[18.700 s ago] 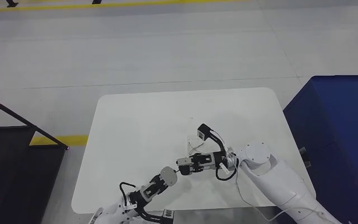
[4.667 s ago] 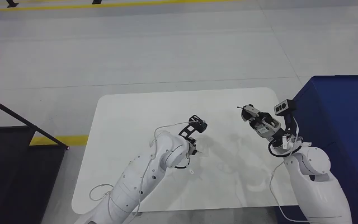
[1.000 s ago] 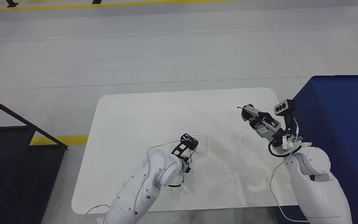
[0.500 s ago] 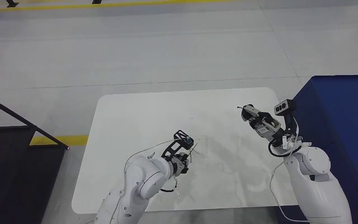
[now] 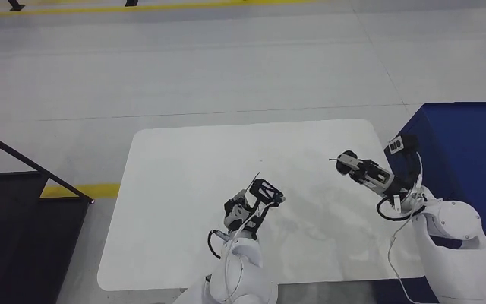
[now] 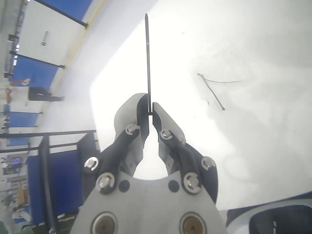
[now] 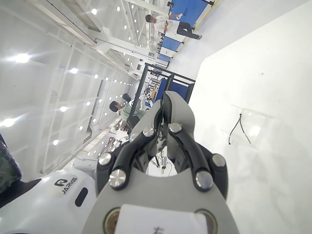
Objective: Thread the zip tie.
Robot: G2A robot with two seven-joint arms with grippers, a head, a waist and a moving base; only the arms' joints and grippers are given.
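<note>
Both arms have shifted in the last half second: the left arm has pulled in toward the near edge, and the right hand [image 5: 345, 161] has slid slightly nearer and to the right. Pale grey floor [image 5: 228, 61] surrounds the white, round-cornered worktop [image 5: 190, 152], with a yellow line [image 5: 152, 6] along the far side, a blue cabinet [image 5: 448, 152] at the right and a black frame [image 5: 30, 171] at the left. Over the middle of the worktop, toward its near side, the left hand [image 6: 150, 107] is pinched tight on one end of the black zip tie [image 6: 147, 57]. The tie sticks straight out from the fingertips, clear of the surface. At the right side, well apart from the tie, the right hand has its fingers pressed together. A short dark sliver [image 5: 332, 159] pokes from its tip, too small to identify. Two loose ties [image 6: 212, 91] lie crossed on the worktop near the left hand, on a clear sheet [image 7: 256, 118].
</note>
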